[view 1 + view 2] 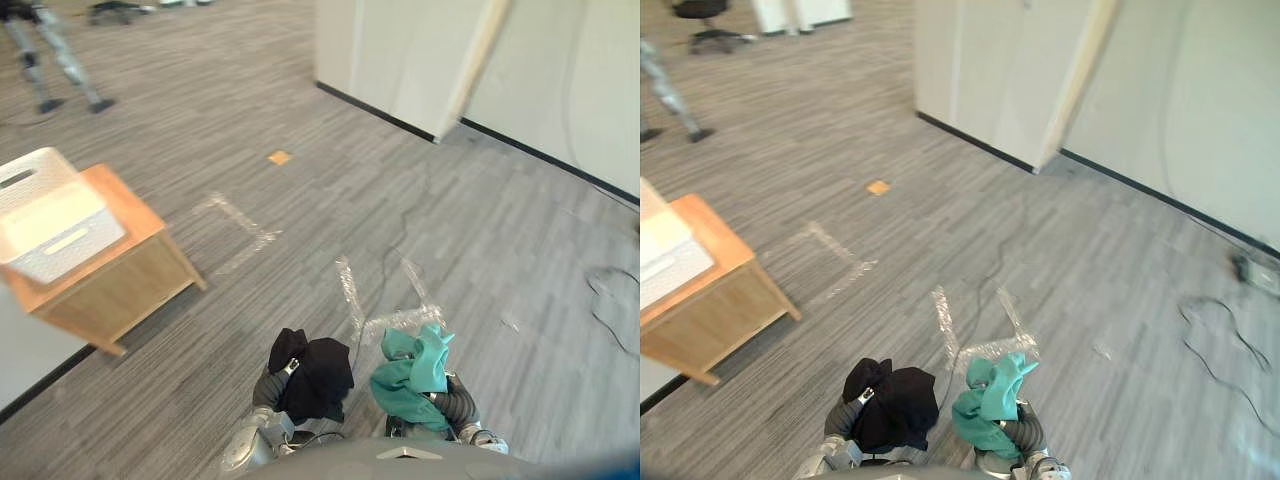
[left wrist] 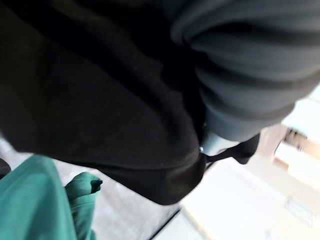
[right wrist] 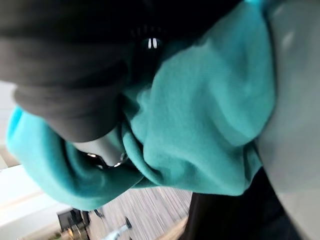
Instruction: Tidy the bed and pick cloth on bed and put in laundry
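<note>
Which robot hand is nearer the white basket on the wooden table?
Left. The left hand, under the black cloth, is on the side of the white basket; the right hand, under the teal cloth, lies beyond it.

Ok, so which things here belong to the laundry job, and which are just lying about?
Part of the job: black cloth; teal cloth; white basket, probably the laundry bin, on the wooden table.

Just lying about: orange scrap on the floor; tape marks; office chair in the far corner.
</note>
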{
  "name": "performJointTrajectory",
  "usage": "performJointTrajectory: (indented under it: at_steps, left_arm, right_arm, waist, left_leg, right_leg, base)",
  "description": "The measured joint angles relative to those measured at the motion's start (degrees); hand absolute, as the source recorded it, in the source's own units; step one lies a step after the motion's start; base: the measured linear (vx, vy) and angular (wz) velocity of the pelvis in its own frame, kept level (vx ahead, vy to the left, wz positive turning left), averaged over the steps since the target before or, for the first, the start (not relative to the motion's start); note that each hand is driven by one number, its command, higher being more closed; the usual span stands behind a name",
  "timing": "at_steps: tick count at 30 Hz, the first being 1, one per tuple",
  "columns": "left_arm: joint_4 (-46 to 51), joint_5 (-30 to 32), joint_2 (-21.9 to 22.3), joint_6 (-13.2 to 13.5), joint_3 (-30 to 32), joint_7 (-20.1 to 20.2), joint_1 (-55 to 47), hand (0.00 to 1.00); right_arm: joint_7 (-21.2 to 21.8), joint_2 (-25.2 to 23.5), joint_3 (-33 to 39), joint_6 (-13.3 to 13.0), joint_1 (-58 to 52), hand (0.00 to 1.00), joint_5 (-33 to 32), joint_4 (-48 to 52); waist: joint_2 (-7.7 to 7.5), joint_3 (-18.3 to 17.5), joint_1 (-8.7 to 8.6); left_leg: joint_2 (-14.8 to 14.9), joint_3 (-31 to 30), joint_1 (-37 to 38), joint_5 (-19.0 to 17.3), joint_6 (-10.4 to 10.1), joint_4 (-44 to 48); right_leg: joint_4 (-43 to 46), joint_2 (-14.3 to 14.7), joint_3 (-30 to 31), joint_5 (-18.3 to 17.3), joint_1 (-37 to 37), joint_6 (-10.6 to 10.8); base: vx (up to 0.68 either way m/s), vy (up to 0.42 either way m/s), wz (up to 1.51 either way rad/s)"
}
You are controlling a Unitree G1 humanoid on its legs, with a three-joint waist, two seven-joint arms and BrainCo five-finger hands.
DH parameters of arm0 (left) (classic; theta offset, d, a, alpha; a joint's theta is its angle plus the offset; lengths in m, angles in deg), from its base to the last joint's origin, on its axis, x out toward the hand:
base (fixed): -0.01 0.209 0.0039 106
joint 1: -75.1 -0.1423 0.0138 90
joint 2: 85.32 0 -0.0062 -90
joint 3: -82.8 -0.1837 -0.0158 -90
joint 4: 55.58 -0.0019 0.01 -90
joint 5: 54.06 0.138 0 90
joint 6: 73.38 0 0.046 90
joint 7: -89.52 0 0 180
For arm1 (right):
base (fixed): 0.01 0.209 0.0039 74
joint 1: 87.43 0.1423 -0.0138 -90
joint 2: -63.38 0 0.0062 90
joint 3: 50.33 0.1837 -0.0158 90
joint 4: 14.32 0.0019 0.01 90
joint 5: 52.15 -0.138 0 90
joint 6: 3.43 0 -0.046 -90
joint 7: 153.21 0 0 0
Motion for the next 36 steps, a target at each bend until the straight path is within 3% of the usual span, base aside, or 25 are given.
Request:
performJointTrajectory:
  at_steps: [1,2,3,4,6,7,8,9,11,13,15,16,18,20,22,24,25,26,27,28,29,30,31,33,36]
  left_arm:
    - [0.1,1.5,-0.6,0.5,0.2,0.9,-0.9,1.00]
    - [-0.3,2.1,-0.6,0.6,0.4,1.5,-1.6,1.00]
    - [-0.4,2.1,-0.3,0.6,0.4,1.8,-1.8,1.00]
    - [-0.7,2.1,0.5,0.8,0.4,3.0,-3.0,1.00]
    - [-2.1,2.0,0.6,0.9,0.9,3.7,-3.0,1.00]
    - [-2.7,1.8,0.8,0.7,2.3,4.0,-2.3,1.00]
    - [-2.7,1.6,1.3,0.6,2.7,5.4,-1.8,1.00]
    - [-2.7,1.7,1.7,0.7,2.9,6.3,-1.5,1.00]
    - [-2.6,1.8,3.0,1.1,4.6,8.5,-1.4,1.00]
    - [-1.6,1.8,3.4,0.8,4.9,9.8,-1.2,1.00]
    - [0.2,1.9,3.0,0.1,4.9,12.1,-1.6,1.00]
    - [0.5,2.0,2.9,-0.2,4.9,12.6,-1.6,1.00]
    - [0.7,2.0,2.4,-2.8,4.4,15.2,-1.1,1.00]
    - [0.6,1.7,1.9,-4.7,2.9,18.0,-0.2,1.00]
    - [0.6,0.5,1.8,-7.9,0.5,21.2,0.9,1.00]
    - [1.2,-0.8,1.3,-10.8,-0.5,23.1,1.1,1.00]
    - [2.0,-1.9,1.2,-12.7,-0.4,23.2,1.0,1.00]
    - [2.7,-3.1,0.3,-13.9,-0.3,22.4,0.6,1.00]
    - [2.2,-3.8,0.7,-14.3,-0.1,21.5,0.8,1.00]
    - [2.4,-4.0,0.5,-14.7,0.0,19.0,0.9,1.00]
    - [2.2,-4.1,0.4,-14.7,0.0,16.6,0.9,1.00]
    - [2.2,-4.1,0.3,-14.7,-0.1,15.6,1.0,1.00]
    - [2.6,-3.9,-0.4,-14.0,-0.2,13.0,1.1,1.00]
    - [2.5,-3.1,-0.8,-12.8,-0.2,9.6,0.8,1.00]
    - [1.7,-0.4,-1.8,-10.8,-0.3,4.3,1.2,1.00]
  right_arm:
    - [-0.4,-0.2,-0.3,-0.1,-0.1,1.00,-0.4,0.0]
    - [-0.9,0.1,-0.8,0.0,0.3,1.00,-0.7,-0.2]
    - [-1.2,0.2,-1.0,-0.1,0.3,1.00,-0.8,-0.1]
    - [-1.3,2.5,-0.9,-0.9,0.3,1.00,-1.3,1.0]
    - [-2.1,3.1,-0.7,-0.8,1.5,1.00,-2.4,-0.2]
    - [-2.8,3.1,-0.1,-0.5,3.5,1.00,-2.5,-2.5]
    - [-2.8,3.2,0.5,-0.5,4.2,1.00,-2.7,-3.4]
    - [-2.6,3.5,0.6,-0.5,4.3,1.00,-2.9,-3.5]
    - [-1.7,4.8,0.8,-0.5,4.6,1.00,-2.8,-3.6]
    - [-0.8,5.4,2.5,-0.5,5.4,1.00,-2.8,-3.7]
    - [0.7,5.5,4.4,-0.7,5.4,1.00,-1.8,-3.5]
    - [1.3,5.5,4.7,-0.8,5.6,1.00,-1.7,-3.4]
    - [2.6,5.3,5.1,-1.3,5.4,1.00,0.0,-2.4]
    - [3.3,5.0,5.1,-1.9,4.2,1.00,1.2,-1.8]
    - [3.7,5.1,4.6,-2.2,3.2,1.00,2.7,-1.8]
    - [3.6,5.1,4.2,-2.2,3.0,1.00,3.6,-1.8]
    - [3.4,4.9,3.9,-1.8,3.2,1.00,4.2,-1.8]
    - [3.3,4.7,3.7,-1.2,3.3,1.00,4.6,-1.8]
    - [3.3,5.0,3.7,-0.9,3.4,1.00,4.8,-1.8]
    - [2.9,5.1,3.5,0.8,4.8,1.00,5.0,-1.7]
    - [2.4,5.0,3.4,1.8,5.7,1.00,5.0,-1.7]
    - [2.2,4.5,3.4,2.0,5.8,1.00,4.9,-1.7]
    - [2.2,3.6,2.4,2.0,5.1,1.00,4.9,-1.4]
    - [2.0,2.4,1.9,2.1,3.6,1.00,4.9,-0.6]
    - [-0.2,1.9,0.7,1.7,1.5,1.00,4.3,1.3]
  waist:
    - [-0.30,0.4,-0.16]
    - [-0.12,0.3,0.13]
    - [1.43,-0.1,0.15]
    - [4.58,-0.6,-0.29]
    - [5.22,-0.4,-0.13]
    - [4.70,-0.2,-0.28]
    - [4.91,0.2,-0.38]
    - [5.56,0.7,-0.47]
    - [6.96,1.6,0.47]
    - [7.16,2.2,0.19]
    - [6.85,2.4,0.62]
    - [6.71,2.5,0.60]
    - [6.66,2.5,0.07]
    - [6.46,2.4,-0.12]
    - [6.35,2.2,-0.85]
    - [6.39,1.3,-1.16]
    - [5.36,0.4,-0.79]
    - [4.04,-1.3,-0.19]
    - [4.23,-1.6,-0.04]
    - [3.83,-1.5,-0.10]
    - [3.58,-1.4,-0.18]
    - [3.79,-1.4,-0.34]
    - [2.79,-0.5,-0.90]
    - [2.32,-0.7,-0.92]
    - [0.67,-0.7,-1.86]
  left_leg:
    - [0.5,0.3,1.5,-3.4,-0.9,1.3]
    - [2.3,0.1,2.2,-6.5,-2.3,3.6]
    - [4.0,0.2,2.2,-8.3,-2.9,4.6]
    - [8.6,0.1,2.8,-11.0,-4.7,6.3]
    - [9.7,0.8,2.0,-10.8,-5.6,10.4]
    - [10.0,2.5,-3.0,-8.3,-5.7,21.0]
    - [11.1,3.5,-9.1,-2.7,-6.4,33.0]
    - [12.1,3.9,-11.5,1.3,-7.0,38.2]
    - [15.6,7.1,-17.7,13.3,-7.3,50.6]
    - [14.6,8.7,-23.4,8.9,-6.9,56.3]
    - [11.6,12.4,-26.0,3.7,-8.3,46.2]
    - [10.9,13.3,-25.7,3.3,-8.4,40.7]
    - [8.1,18.2,-22.4,4.8,-8.4,14.9]
    - [7.1,22.6,-20.8,9.0,-7.5,2.1]
    - [7.8,28.6,-22.2,11.1,-5.8,0.6]
    - [8.7,33.6,-23.0,13.9,-2.5,0.6]
    - [7.8,34.9,-23.0,14.6,0.0,0.6]
    - [5.6,34.6,-22.9,13.0,1.4,0.5]
    - [5.1,34.3,-22.6,11.9,2.5,0.6]
    - [3.8,33.0,-20.6,10.6,3.3,1.5]
    - [3.2,31.1,-18.4,8.6,3.7,1.8]
    - [3.0,29.3,-16.6,7.7,3.7,1.6]
    - [2.8,24.7,-12.4,5.7,3.5,1.5]
    - [2.8,20.1,-9.3,4.1,3.1,1.0]
    - [2.7,10.9,-5.3,2.3,2.2,-0.5]
  right_leg:
    - [0.7,-0.1,0.2,0.8,0.5,-0.7]
    - [3.9,0.8,0.4,4.8,0.6,-2.7]
    - [5.9,2.1,0.1,5.1,0.2,-3.2]
    - [11.8,5.6,-1.3,2.2,-1.1,-6.8]
    - [14.8,6.5,-2.5,-0.8,-1.2,-8.1]
    - [15.1,6.7,-3.3,-2.2,-0.4,-9.1]
    - [12.9,7.7,-4.4,-2.6,1.9,-9.5]
    - [10.8,8.8,-4.9,-2.8,4.1,-9.8]
    - [2.0,11.8,-5.4,-2.6,11.4,-10.0]
    - [-0.9,11.8,-5.4,-2.6,14.9,-10.0]
    - [-4.5,11.5,-5.7,-2.6,18.5,-10.1]
    - [-5.1,11.3,-5.9,-2.6,19.1,-10.1]
    - [-6.6,11.4,-7.3,-3.1,21.5,-10.3]
    - [-8.4,11.6,-8.8,-3.9,23.6,-9.5]
    - [-9.4,11.6,-11.5,-5.4,25.4,-8.0]
    - [-7.8,11.2,-13.5,-8.3,25.6,-6.0]
    - [-4.6,9.2,-14.4,-11.2,25.0,-3.9]
    - [1.3,6.3,-14.9,-13.6,23.5,-0.8]
    - [7.3,4.6,-14.3,-13.9,21.3,0.1]
    - [22.8,0.2,-12.8,-13.3,16.3,2.3]
    - [37.5,-2.9,-10.6,-5.7,11.2,4.1]
    - [43.4,-4.2,-9.6,-0.3,9.2,4.3]
    - [53.7,-6.4,-9.5,-0.8,6.8,2.2]
    - [56.8,-7.2,-9.2,-3.0,4.1,-1.3]
    - [45.8,-4.8,-6.5,-7.1,-2.1,-0.7]
  base:
    - [0.30,-0.332,0.67]
    - [0.29,-0.341,0.54]
    - [0.39,-0.451,0.33]
    - [0.46,-0.465,0.20]
    - [0.44,-0.433,0.15]
    - [0.33,-0.403,0.19]
    - [0.30,-0.385,0.20]
    - [0.22,-0.268,0.12]
    - [0.32,-0.227,-0.04]
    - [0.23,-0.168,0.10]
    - [0.20,-0.152,-0.02]
    - [0.26,-0.128,-0.09]
    - [0.25,-0.057,0.04]
    - [0.28,0.002,0.36]
    - [0.35,0.047,0.68]
    - [0.33,0.091,0.62]
    - [0.42,0.118,0.46]
    - [0.44,0.111,0.43]
    - [0.58,0.162,0.50]
    - [0.60,0.165,0.68]
    - [0.59,0.163,0.86]
    - [0.49,0.075,1.37]
    - [0.51,0.006,1.51]
    - [0.51,-0.054,1.44]
    - [0.42,-0.139,1.44]
